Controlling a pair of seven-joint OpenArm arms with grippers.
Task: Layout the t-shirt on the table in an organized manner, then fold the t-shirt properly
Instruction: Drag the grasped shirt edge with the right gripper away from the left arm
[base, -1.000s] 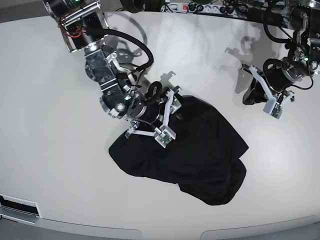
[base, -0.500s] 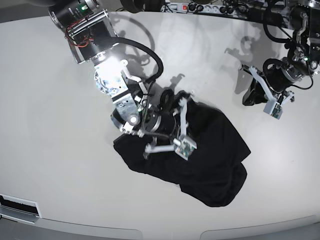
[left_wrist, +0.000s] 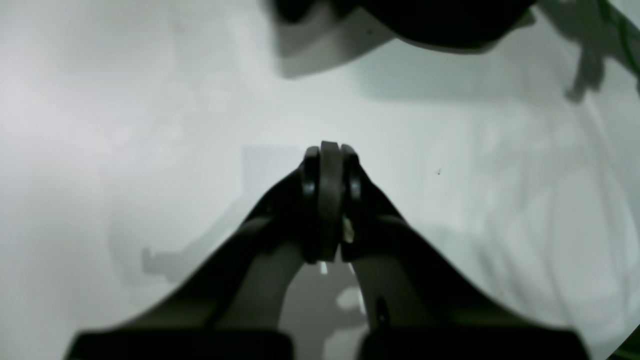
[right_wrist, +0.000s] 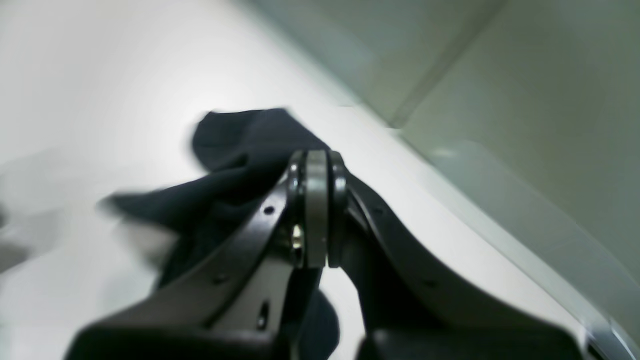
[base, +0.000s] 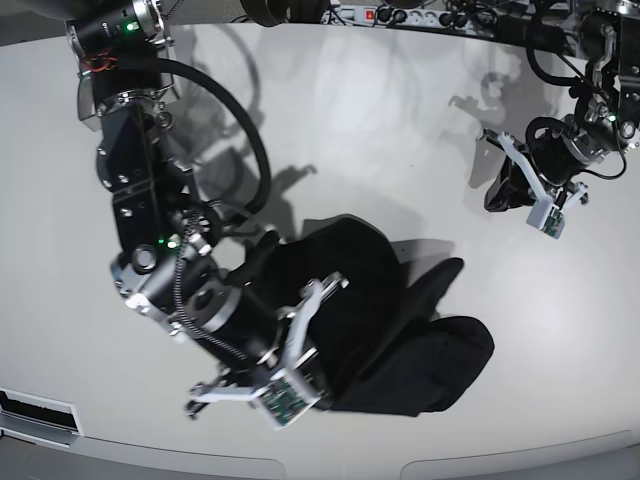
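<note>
Your right gripper (right_wrist: 316, 210) is closed tight, seemingly pinching the black t-shirt (base: 400, 310), which is bunched on the white table (base: 380, 130); your left gripper (left_wrist: 327, 200) hangs closed, empty.

Right gripper (right_wrist: 316, 210) with dark jaws pressed together, crumpled soft black t-shirt (right_wrist: 235, 165) bunched just behind and beneath them, glossy white table (right_wrist: 90, 90) below, rounded edge at right
</note>
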